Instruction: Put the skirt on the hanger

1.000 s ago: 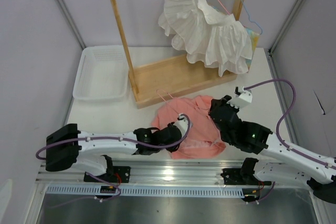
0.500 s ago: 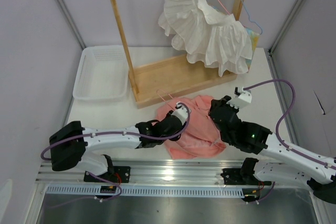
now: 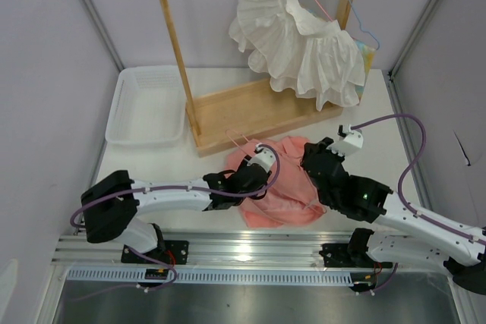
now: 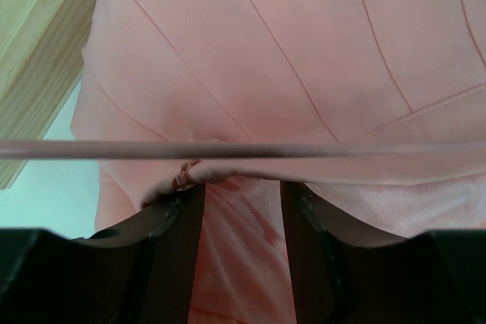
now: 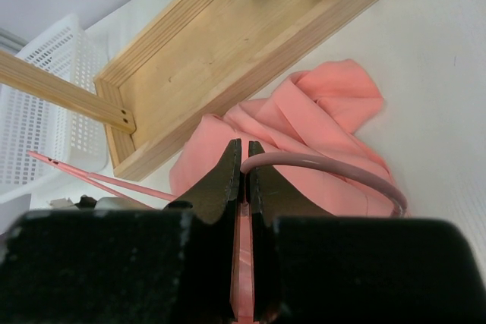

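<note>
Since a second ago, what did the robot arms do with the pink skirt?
The left claw slid further across the skirt, toward the wooden rack, with its jaws apart. The right claw stayed shut on the hanger. The white ruffled garment and basket didn't move.

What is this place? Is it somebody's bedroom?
Probably not. It looks like a robot lab: a left arm and right arm bolted to a metal rail, plain grey walls around a white table, and a small wooden rack with a white dress hanging.
</note>
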Robot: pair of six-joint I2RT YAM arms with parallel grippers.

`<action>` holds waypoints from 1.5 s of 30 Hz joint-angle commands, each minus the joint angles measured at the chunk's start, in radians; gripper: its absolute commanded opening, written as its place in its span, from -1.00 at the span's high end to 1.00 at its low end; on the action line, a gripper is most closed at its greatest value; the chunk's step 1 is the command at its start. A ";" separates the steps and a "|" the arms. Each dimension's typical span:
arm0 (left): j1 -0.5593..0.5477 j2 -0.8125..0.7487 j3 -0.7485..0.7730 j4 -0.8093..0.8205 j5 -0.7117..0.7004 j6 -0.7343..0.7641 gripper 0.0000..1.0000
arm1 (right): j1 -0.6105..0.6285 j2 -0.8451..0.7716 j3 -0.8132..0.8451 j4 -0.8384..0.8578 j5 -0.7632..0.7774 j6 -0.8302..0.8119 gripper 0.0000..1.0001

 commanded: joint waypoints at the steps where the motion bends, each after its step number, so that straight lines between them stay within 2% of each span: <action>1: 0.014 0.031 0.060 0.029 -0.063 -0.038 0.00 | -0.005 0.003 0.013 0.046 0.033 -0.002 1.00; 8: 0.019 0.074 0.089 0.030 -0.108 -0.067 0.10 | -0.005 -0.004 0.009 0.040 0.034 0.002 1.00; 13: 0.031 0.097 0.103 0.029 -0.108 -0.087 0.27 | -0.004 -0.012 0.007 0.032 0.039 0.002 1.00; 17: 0.040 0.103 0.114 0.029 -0.098 -0.086 0.56 | -0.005 -0.015 0.004 0.031 0.042 0.001 1.00; 18: 0.040 0.097 0.109 0.032 -0.080 -0.083 0.73 | -0.006 -0.015 0.004 0.032 0.043 -0.001 1.00; 20: 0.046 0.080 0.111 0.038 -0.063 -0.075 0.86 | -0.006 -0.014 0.004 0.032 0.042 -0.001 1.00; 21: 0.051 0.072 0.111 0.039 -0.050 -0.072 1.00 | -0.006 -0.014 0.002 0.032 0.042 -0.002 1.00; 28: 0.086 -0.026 0.152 -0.034 0.167 -0.069 1.00 | -0.009 -0.011 0.002 0.043 0.037 -0.021 1.00; 32: 0.094 -0.021 0.145 -0.054 0.202 -0.046 0.99 | -0.015 -0.012 -0.001 0.048 0.028 -0.027 1.00; 38: 0.089 -0.010 0.125 -0.068 0.282 -0.056 0.82 | -0.020 -0.011 -0.001 0.049 0.017 -0.030 1.00; 43: 0.069 -0.037 0.077 -0.068 0.291 -0.075 0.82 | -0.023 -0.012 -0.005 0.043 0.013 -0.025 1.00; 45: 0.054 -0.018 0.082 -0.083 0.250 -0.076 0.83 | -0.023 -0.011 -0.007 0.045 0.010 -0.021 1.00</action>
